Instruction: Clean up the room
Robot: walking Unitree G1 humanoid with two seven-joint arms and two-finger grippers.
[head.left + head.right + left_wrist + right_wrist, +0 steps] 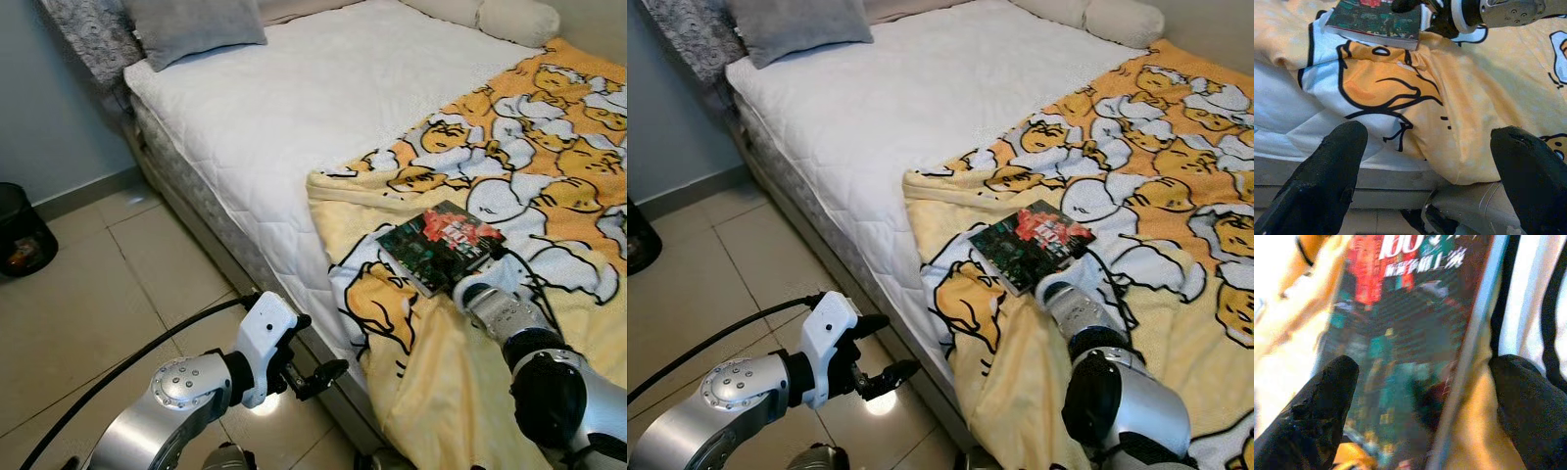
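book (440, 245) lies on your blanket (549, 157); right gripper (1420, 406) spread wide around its 6 o'clock edge, left gripper (1425, 161) open over floor (88, 294).

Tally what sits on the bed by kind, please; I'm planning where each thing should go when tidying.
Book: 1
Cartoon-print blanket: 1
Grey pillow: 1
Beige pillow: 1
Cream bolster: 1
Total: 5

The right gripper has its open jaws at the book's edge; the left gripper hangs over the floor beside the bed.
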